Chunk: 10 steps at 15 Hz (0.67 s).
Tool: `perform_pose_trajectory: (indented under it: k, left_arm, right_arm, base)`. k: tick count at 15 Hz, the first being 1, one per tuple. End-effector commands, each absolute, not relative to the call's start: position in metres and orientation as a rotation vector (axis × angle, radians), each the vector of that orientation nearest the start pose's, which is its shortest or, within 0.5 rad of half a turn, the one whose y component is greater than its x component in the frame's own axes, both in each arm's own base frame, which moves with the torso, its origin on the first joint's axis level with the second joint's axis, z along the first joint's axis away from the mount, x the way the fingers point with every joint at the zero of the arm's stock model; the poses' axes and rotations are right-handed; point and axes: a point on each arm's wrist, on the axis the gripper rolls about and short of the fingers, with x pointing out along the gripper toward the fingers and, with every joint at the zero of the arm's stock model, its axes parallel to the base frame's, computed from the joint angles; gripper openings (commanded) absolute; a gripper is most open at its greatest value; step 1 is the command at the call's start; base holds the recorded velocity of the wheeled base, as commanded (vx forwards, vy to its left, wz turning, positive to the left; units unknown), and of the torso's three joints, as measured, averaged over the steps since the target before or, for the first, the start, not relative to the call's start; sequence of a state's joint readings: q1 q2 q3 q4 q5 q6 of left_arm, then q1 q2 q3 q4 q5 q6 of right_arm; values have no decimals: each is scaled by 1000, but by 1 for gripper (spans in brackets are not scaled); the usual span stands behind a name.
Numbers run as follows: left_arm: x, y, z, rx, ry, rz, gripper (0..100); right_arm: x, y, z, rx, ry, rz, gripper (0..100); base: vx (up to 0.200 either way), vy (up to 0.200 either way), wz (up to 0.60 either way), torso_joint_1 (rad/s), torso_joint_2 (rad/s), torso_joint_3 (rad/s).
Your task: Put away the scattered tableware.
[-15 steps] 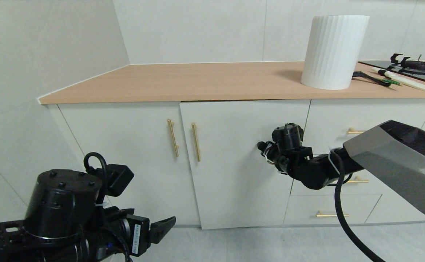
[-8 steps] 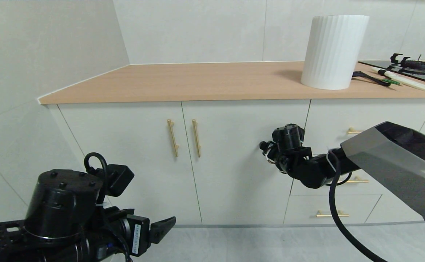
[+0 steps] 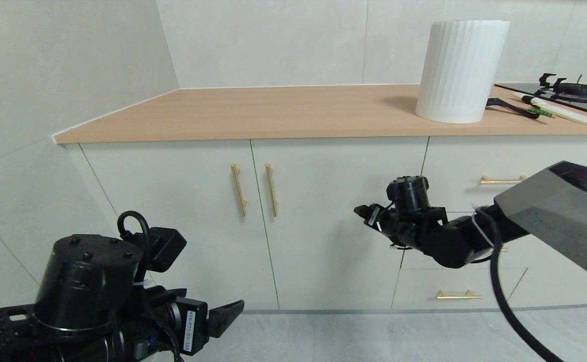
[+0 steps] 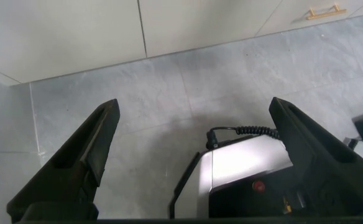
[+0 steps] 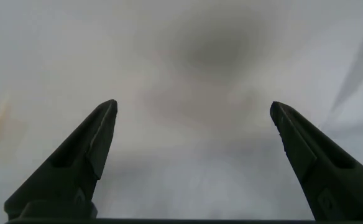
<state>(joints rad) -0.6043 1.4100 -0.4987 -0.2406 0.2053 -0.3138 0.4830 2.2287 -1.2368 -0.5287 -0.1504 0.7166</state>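
Note:
On the wooden counter (image 3: 273, 113), far right, lie a black utensil (image 3: 512, 107) and a white-handled utensil (image 3: 555, 109) with a small green piece (image 3: 540, 112) between them. Just left of them stands a tall white ribbed container (image 3: 462, 70). My right gripper (image 3: 363, 211) hovers in front of the shut cabinet door (image 3: 333, 236) below the counter; its wrist view shows it open (image 5: 194, 106) facing the pale door, holding nothing. My left gripper (image 3: 230, 309) stays low at the left, open (image 4: 194, 102) over the grey floor.
Two cabinet doors carry gold handles (image 3: 271, 190) (image 3: 238, 190). Drawers with gold handles (image 3: 502, 179) (image 3: 457, 295) sit to the right. A black gas hob (image 3: 575, 90) occupies the counter's far right end. Tiled walls close the left corner.
The right cabinet door, ajar a second ago, is now shut. My right gripper has since drawn back from it, a little lower and to the right. The left arm has not moved.

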Motion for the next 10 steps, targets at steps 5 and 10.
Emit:
perform_pose_trajectory:
  k: [5, 10]
  left_arm:
    - [161, -104, 155, -59, 602, -277, 100]
    - [135, -68, 197, -124, 348, -223, 100]
  right_arm:
    - [322, 173, 149, 400, 471, 305, 100]
    - [238, 122, 211, 276, 190, 258, 100]
  base:
    - [0, 0, 0, 0, 0, 0]
    - [0, 0, 0, 0, 0, 0]
